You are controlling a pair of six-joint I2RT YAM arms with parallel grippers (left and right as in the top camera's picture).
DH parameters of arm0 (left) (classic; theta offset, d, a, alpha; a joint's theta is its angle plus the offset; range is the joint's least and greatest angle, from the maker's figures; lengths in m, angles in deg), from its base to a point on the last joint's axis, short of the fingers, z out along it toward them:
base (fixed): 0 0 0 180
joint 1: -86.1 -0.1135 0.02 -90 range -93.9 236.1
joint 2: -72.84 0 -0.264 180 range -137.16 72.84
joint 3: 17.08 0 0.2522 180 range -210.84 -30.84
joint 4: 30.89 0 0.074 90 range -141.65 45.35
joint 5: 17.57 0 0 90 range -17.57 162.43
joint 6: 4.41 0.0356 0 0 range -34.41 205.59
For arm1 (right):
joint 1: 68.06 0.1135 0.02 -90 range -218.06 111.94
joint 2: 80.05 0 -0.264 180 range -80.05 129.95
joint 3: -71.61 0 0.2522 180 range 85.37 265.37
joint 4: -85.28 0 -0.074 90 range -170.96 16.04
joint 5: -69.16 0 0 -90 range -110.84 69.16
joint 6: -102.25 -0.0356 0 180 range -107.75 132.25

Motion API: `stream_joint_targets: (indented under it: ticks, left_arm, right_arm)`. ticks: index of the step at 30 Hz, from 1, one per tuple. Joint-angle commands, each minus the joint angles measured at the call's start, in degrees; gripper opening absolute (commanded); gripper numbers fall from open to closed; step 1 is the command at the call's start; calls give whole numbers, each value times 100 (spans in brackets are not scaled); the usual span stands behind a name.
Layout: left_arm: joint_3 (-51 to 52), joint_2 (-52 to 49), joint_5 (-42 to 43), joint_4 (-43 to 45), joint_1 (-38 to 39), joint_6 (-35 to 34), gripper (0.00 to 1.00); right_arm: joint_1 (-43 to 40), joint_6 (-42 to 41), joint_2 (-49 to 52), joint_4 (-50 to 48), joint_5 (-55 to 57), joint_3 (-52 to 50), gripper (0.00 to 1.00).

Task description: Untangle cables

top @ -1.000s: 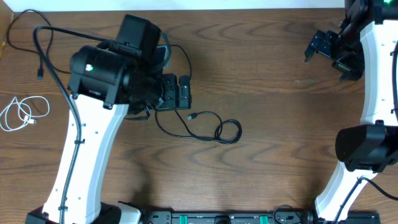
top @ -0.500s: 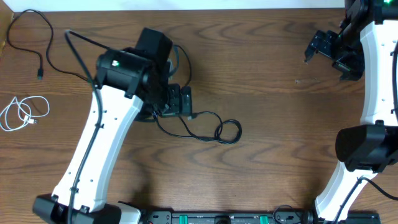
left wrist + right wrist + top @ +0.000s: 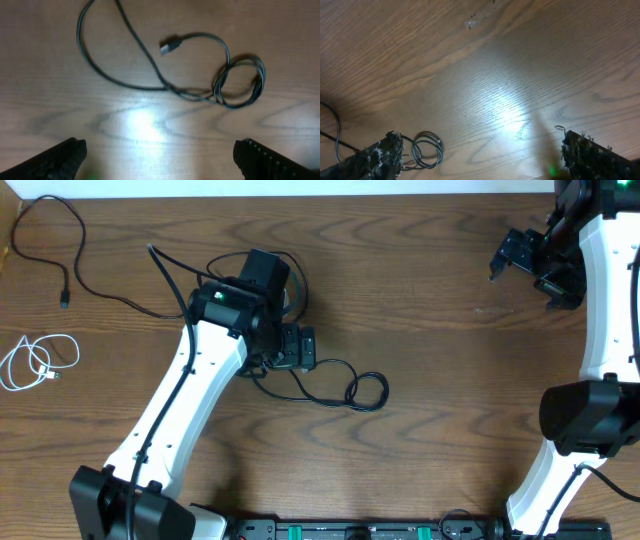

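The left gripper [image 3: 298,347] hangs with its jaws spread wide and nothing between them. In the left wrist view its two dark fingers [image 3: 60,157] show only at the bottom corners, apart from everything on the wood. Just beyond them lies the knotted black cable [image 3: 172,91], flat on the brown wooden surface [image 3: 430,430]. One strand crosses another near the middle, a double loop is bunched at one end, and a small flat plug [image 3: 167,47] points into the open curve. From overhead the left gripper sits just beside the plug end of this knotted cable, on the side toward the far edge of the surface.

The right gripper [image 3: 530,268] is also spread wide and holds nothing. It is well apart from the knotted cable, off toward the far right corner.

A second black cable [image 3: 80,240] snakes loosely well to the left of the knotted cable, near the far left corner. The white cable [image 3: 40,370] lies coiled further left again, at the left edge, apart from both black ones.
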Motion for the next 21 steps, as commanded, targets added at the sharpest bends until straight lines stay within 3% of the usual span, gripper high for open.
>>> stream_joint_targets:
  ticks: [1,21]
  left_arm:
    - [146,13,-79,192,13,-31,98]
    - [184,13,-55,-46,13,-31,98]
  right_arm:
    - [35,63,-50,7,26,-22,99]
    - [35,63,-50,7,26,-22,99]
